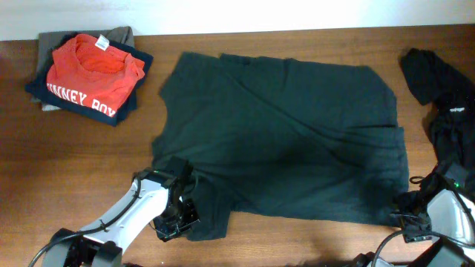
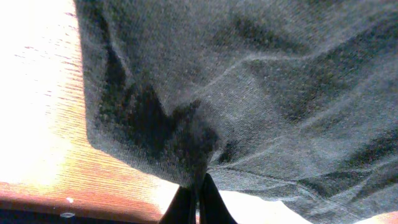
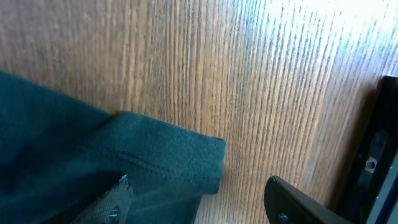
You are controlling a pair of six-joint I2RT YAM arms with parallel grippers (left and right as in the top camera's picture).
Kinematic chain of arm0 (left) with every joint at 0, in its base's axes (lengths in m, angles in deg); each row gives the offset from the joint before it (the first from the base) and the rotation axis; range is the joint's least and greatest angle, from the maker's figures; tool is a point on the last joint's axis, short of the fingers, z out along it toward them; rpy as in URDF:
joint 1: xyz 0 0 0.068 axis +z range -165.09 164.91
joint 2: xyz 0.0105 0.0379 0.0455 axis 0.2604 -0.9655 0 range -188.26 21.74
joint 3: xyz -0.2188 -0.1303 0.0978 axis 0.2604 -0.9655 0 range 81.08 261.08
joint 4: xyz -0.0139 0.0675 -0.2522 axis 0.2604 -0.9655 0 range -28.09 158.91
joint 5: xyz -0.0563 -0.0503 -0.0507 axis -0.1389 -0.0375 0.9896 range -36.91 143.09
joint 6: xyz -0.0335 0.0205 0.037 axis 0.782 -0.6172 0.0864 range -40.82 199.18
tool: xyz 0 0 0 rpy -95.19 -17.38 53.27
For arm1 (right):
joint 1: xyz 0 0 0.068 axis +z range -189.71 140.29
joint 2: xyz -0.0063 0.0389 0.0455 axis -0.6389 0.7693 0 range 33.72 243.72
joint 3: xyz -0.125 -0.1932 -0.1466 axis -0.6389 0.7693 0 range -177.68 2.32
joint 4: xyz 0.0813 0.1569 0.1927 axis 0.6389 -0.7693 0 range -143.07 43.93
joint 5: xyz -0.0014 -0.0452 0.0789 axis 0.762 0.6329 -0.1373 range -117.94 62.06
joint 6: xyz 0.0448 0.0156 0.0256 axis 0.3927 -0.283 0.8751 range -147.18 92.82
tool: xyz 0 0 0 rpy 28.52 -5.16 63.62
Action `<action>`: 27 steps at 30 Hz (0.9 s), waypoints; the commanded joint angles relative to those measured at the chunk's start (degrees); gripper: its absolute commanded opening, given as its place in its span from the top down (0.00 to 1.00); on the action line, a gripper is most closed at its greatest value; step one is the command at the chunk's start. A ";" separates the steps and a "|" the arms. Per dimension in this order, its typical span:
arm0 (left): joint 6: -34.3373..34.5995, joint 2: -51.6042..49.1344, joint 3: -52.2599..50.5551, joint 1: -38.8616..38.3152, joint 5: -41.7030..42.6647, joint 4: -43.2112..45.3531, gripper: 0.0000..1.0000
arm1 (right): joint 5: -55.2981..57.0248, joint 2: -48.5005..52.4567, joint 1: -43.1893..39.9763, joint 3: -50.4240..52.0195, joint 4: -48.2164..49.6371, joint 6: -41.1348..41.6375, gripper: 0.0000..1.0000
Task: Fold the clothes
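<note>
- Near left, the left fingers [image 2: 208,206] are pinched shut on a bunched fold of the dark T-shirt [image 1: 282,133], at its near-left sleeve.
- Near right, the right fingers [image 1: 410,219] stand wide apart. The shirt's near-right hem corner [image 3: 186,155] lies flat on the tabletop [image 1: 89,170] between them; I cannot tell whether they touch it.
- The T-shirt lies spread across the middle of the tabletop.
- Far left sits a folded stack [image 1: 111,111] topped by a red shirt [image 1: 93,70].
- Far right lies a crumpled black garment [image 1: 434,78].
</note>
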 commanded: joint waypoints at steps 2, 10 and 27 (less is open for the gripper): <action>-0.96 -0.37 -0.48 0.31 0.81 0.07 0.99 | 0.26 2.91 -0.37 0.66 0.48 0.68 0.27; -0.96 -0.37 -0.48 0.31 0.81 0.04 0.99 | 0.28 9.90 -0.37 0.63 3.30 0.66 0.27; -2.32 0.09 -0.11 0.31 0.79 -1.53 0.99 | -0.35 13.03 -0.39 0.48 4.46 0.66 0.66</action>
